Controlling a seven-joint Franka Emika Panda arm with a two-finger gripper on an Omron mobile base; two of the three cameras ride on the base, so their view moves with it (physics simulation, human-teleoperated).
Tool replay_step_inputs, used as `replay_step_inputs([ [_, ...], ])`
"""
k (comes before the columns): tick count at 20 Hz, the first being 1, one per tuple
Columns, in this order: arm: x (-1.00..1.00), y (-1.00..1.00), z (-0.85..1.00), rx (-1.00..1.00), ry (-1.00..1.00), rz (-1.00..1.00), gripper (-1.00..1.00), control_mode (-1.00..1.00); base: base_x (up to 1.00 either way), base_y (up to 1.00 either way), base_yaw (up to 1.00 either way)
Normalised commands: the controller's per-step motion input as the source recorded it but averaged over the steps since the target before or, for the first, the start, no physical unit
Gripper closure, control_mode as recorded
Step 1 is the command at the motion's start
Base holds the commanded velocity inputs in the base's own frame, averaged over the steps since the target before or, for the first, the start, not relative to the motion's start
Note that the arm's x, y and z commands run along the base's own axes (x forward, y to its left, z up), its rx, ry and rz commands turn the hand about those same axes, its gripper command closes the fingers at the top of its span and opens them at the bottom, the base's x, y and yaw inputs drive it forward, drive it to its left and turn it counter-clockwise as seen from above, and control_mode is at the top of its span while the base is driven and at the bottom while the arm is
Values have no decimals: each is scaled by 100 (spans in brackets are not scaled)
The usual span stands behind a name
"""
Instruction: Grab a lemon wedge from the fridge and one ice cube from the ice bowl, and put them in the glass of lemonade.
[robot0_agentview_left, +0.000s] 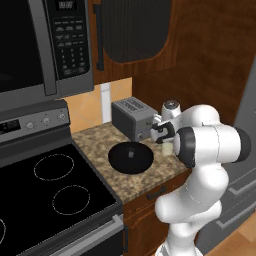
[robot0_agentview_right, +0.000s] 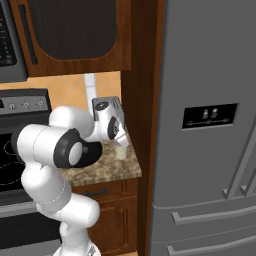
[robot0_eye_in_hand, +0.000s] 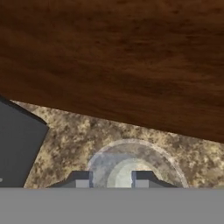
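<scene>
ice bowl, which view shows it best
The left base view: the ice bowl lies whole on the counter in front of the toaster, with a small pale speck near its middle. In the right base view the arm covers that part of the counter.

Speckled granite counter (robot0_agentview_left: 100, 140), dark wood cabinets (robot0_agentview_left: 200, 55) (orange wall (robot0_agentview_left: 87, 112) behind), black stove top (robot0_agentview_left: 45, 195).

Speckled stone counter (robot0_agentview_left: 100, 137); brushed-steel fridge (robot0_agentview_right: 210, 60); matt black ice bowl (robot0_agentview_left: 120, 159); clear glass of lemonade (robot0_eye_in_hand: 131, 164)

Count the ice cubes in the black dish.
1: a single ice cube lies near the middle of the ice bowl, left of the gripper. None seems hidden.
</scene>
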Motion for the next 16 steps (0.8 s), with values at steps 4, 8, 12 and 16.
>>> replay_step_inputs([
  [4,0,-7,0,0,0,0,-100,-100,0,0,0],
  [8,0,6,0,0,0,0,-100,-100,0,0,0],
  [12,0,15,0,0,0,0,-100,-100,0,0,0],
  [16,-5,6,4,0,0,0,-100,-100,0,0,0],
])
